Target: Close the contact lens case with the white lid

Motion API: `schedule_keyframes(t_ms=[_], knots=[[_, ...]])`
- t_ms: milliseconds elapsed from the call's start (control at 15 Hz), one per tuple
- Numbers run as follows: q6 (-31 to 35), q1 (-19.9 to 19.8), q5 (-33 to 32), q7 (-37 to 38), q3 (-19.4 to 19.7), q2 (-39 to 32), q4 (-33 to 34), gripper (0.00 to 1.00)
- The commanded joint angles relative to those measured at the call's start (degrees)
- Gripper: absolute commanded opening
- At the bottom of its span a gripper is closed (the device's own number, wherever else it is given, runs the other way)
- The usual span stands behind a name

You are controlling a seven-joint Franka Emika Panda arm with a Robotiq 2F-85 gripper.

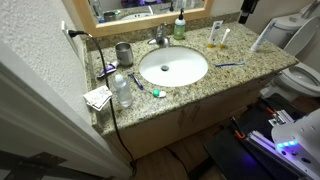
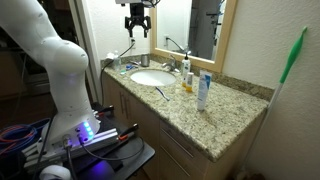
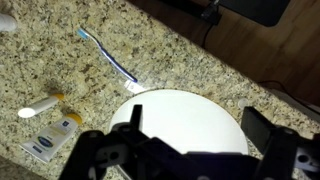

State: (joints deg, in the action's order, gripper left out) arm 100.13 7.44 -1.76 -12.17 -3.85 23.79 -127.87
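Currently the gripper (image 2: 136,22) hangs high over the counter (image 2: 225,115), up at mirror (image 2: 190,25) level. Its jaws are wide and hold nothing. The wrist view confirms it: the fingers (image 3: 265,135) are spread far apart, with the white sink (image 3: 185,115) straight below the gap. Beyond the jaws in that view, a blue toothbrush (image 3: 110,55) lies flat on the granite, just off the sink rim. Off to 1 side of the jaws are a tube (image 3: 50,145) with a blue label and a small white item (image 3: 38,106) I can't identify. The case isn't in the wrist view. In an exterior view the case (image 1: 157,94) shows only as a tiny green speck, flat on the counter and just off the sink's (image 1: 172,67) front rim. It's near the clear bottle (image 1: 122,90) and touches neither. That puts it far below the jaws and well apart from them, on the side of the sink away from the toothbrush. The lid is too small to pick out at this size, so I can't tell whether it's on the case or beside it. A cup (image 1: 123,53) stands behind the bottle. The white arm (image 2: 55,60) rises from beside the counter's far end.
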Motion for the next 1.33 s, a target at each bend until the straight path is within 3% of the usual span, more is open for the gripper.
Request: schedule_keyframes(t_ms=[0,333,400,733,1067,1267], knots=[[11.2,2.7,2.4,-4.0,-0.7,-2.2,-5.7,1.0],[31.2,10.5,14.9,-11.3,-2.9,-4.4,-16.7,1.0],[26.6,8.3,12.0,-8.2,-2.4,-4.3,-13.5,1.0],[27.8,9.3,13.1,-8.6,-2.6,-6.2,-13.5,1.0],[37.3,12.9,16.2,-10.0,-6.2,-15.2,-13.1,1.0],[42.5,12.6,17.7,-9.3,-7.5,-21.3,-13.0,1.0]])
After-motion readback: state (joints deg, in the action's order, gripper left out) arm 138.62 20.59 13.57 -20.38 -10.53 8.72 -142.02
